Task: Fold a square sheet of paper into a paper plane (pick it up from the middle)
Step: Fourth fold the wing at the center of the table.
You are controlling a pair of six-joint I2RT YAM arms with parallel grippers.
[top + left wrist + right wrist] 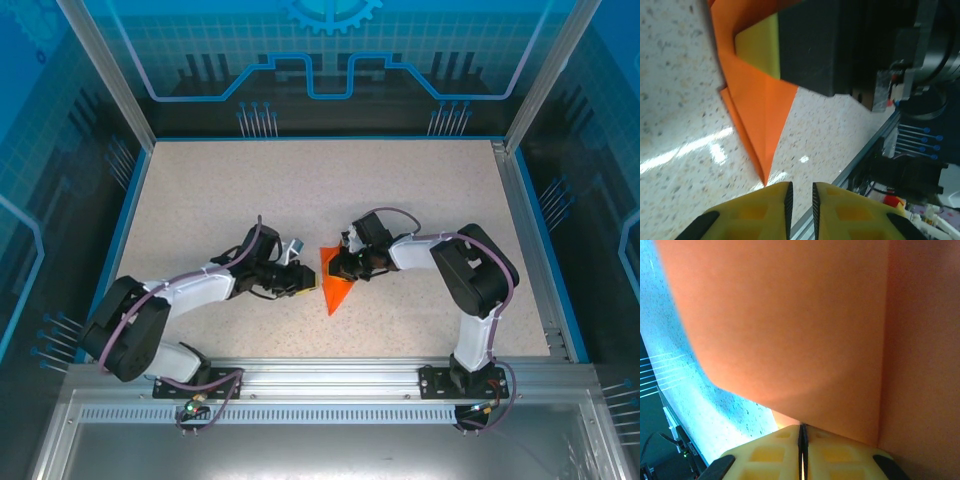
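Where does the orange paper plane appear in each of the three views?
Top external: paper plane mid-frame, tip pointing down.
Left wrist: paper plane upper left, tip down toward the left gripper.
Right wrist: paper plane across the top, above the right gripper.
Shared landmark: the speckled table.

The left fingers [755, 212] sit slightly parted, right fingers [770, 455] nearly together.

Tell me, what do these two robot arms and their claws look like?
Both the left arm and right arm have white links between bulky black joints, with a purplish-grey cable running along each. The left claw and right claw each have two blocky yellow fingers with black inner pads.
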